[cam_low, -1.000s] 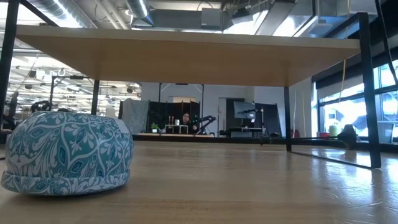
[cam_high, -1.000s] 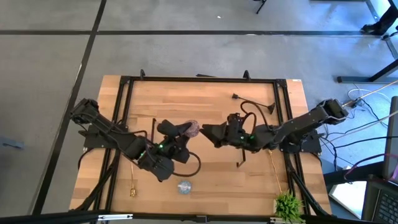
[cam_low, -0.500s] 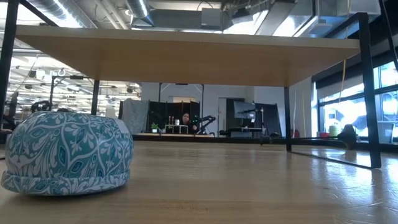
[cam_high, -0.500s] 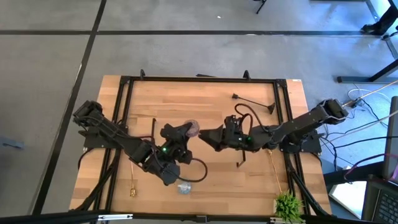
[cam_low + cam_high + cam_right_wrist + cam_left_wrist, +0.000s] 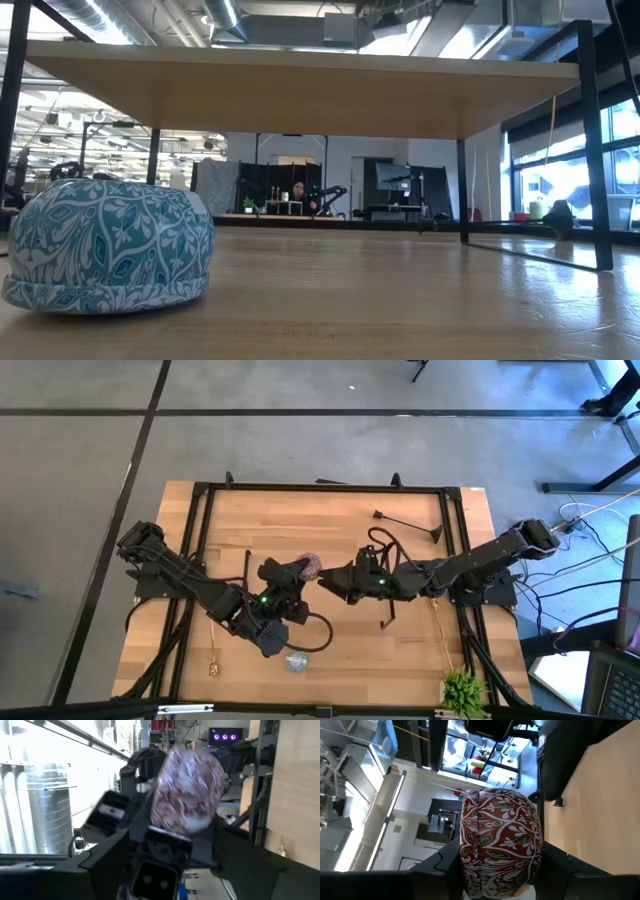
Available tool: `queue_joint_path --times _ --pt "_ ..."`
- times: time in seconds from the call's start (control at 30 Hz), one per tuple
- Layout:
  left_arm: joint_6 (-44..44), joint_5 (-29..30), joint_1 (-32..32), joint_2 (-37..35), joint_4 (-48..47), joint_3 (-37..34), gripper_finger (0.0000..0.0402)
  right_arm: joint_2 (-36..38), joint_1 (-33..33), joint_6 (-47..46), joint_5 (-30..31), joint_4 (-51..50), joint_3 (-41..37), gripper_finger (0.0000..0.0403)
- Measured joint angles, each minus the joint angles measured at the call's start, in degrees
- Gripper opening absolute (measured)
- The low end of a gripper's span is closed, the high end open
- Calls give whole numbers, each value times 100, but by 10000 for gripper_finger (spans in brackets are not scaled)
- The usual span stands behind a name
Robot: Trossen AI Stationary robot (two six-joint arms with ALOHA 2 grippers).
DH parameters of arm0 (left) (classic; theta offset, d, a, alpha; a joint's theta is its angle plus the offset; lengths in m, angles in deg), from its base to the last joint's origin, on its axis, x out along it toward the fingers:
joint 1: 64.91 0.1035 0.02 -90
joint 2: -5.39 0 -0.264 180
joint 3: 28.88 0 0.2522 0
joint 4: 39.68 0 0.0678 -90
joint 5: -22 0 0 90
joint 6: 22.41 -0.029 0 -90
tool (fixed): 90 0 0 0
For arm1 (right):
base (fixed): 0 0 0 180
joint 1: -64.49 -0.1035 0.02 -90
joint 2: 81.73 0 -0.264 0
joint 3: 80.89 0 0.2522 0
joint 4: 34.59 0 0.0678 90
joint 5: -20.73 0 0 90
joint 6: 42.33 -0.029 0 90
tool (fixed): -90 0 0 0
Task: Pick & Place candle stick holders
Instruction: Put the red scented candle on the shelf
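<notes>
A squat round candle stick holder with a red, white and green pattern hangs above the middle of the table. My left gripper is shut on it. My right gripper faces it from the table's right, open. Its fingers stand wide on either side of the round, and I see no touch. A pale blue round lies near the front edge, half under my left arm. A blue-patterned round rests on its flat base in the low view. My left gripper pinches the red-patterned round by two opposite sides between its two fingers. The fingers lie about level and come from the table's left. The round is lifted clear of the table.
A black stem holder lies at the far right, and another black stem lies under my right arm. Gold stems lie at the near left and near right. A green plant stands at the near right corner. Black rails frame the board.
My right gripper has edged toward the table's left, closer to the held round, and its wrist has turned. My left gripper has kept its hold on the round, which stays lifted in the same place.
</notes>
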Motion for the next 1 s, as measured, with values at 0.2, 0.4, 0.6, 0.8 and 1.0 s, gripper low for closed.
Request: queue_joint_path --times 0.2,0.4,0.6,0.8,1.0 --pt "22 -3 -2 0 4 -1 170 1 122 15 -3 -11 0 309" --pt "21 -19 -2 0 24 -1 170 0 238 58 -69 42 0 310" --pt "22 -36 1 -2 24 -1 170 1 286 61 -116 57 0 309" --pt "20 -64 13 -2 24 -1 170 1 284 54 -138 30 0 301" --pt "15 -82 13 -2 24 -1 170 1 284 -32 -151 -95 0 280"
